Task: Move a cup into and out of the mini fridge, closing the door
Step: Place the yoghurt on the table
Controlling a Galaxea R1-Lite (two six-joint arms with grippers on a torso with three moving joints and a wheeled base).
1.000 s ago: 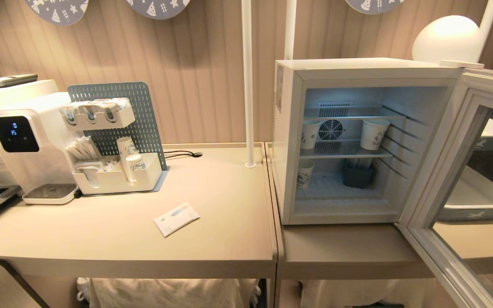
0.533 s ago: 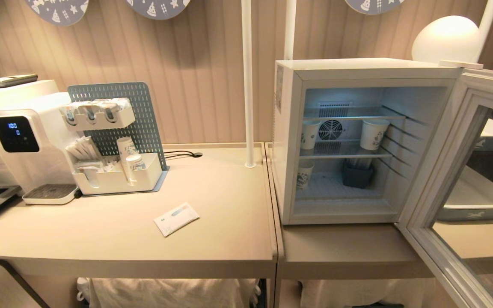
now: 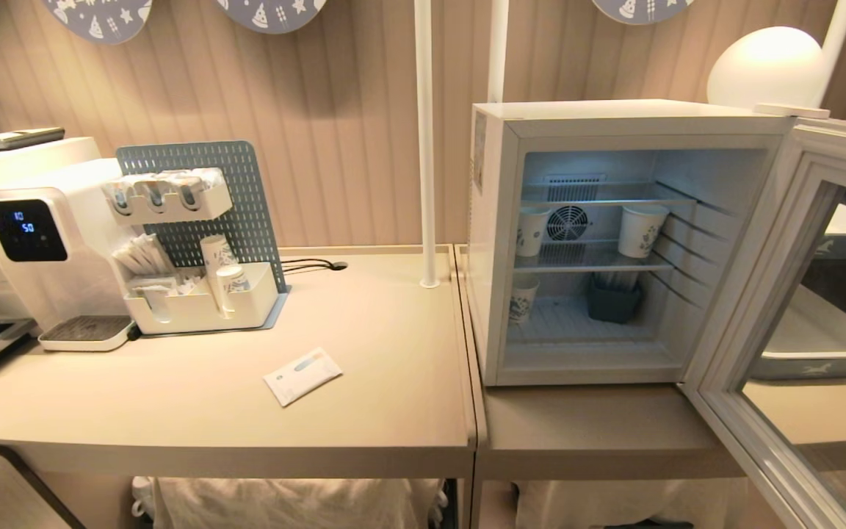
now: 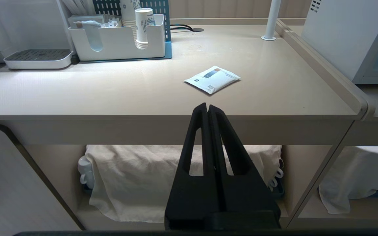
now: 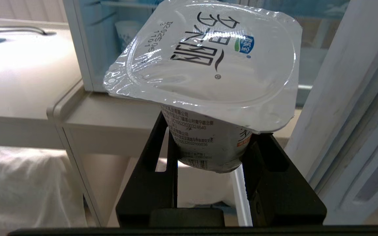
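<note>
1. My right gripper point(image 5: 208, 154) is pinching the cup point(image 5: 205, 75) by its tapered body, one finger on each side, with the wide foil lid sitting above the fingers.
2. The cup is held in the air out in front of the mini fridge point(image 3: 614, 242), below the level of the counter edge; it touches nothing but my fingers.
3. Neither arm shows in the head view, so I only see the grip from the right wrist camera.
4. The door point(image 3: 797, 308) stands swung wide open to the right of the fridge, hinged on that side.
5. Inside the fridge, two paper cups point(image 3: 642, 229) stand on the middle wire shelf, another stands on the floor at the left, and a dark holder point(image 3: 614, 300) sits on the floor near the back.
6. My left gripper point(image 4: 207, 109) has its fingers pressed together and holds nothing; it hangs low in front of the left table point(image 3: 210, 411).
7. A small white packet point(image 3: 302, 375) lies flat on that table, well apart from the water dispenser point(image 3: 34, 235) and the cup organiser point(image 3: 195, 294) at the back left.
</note>
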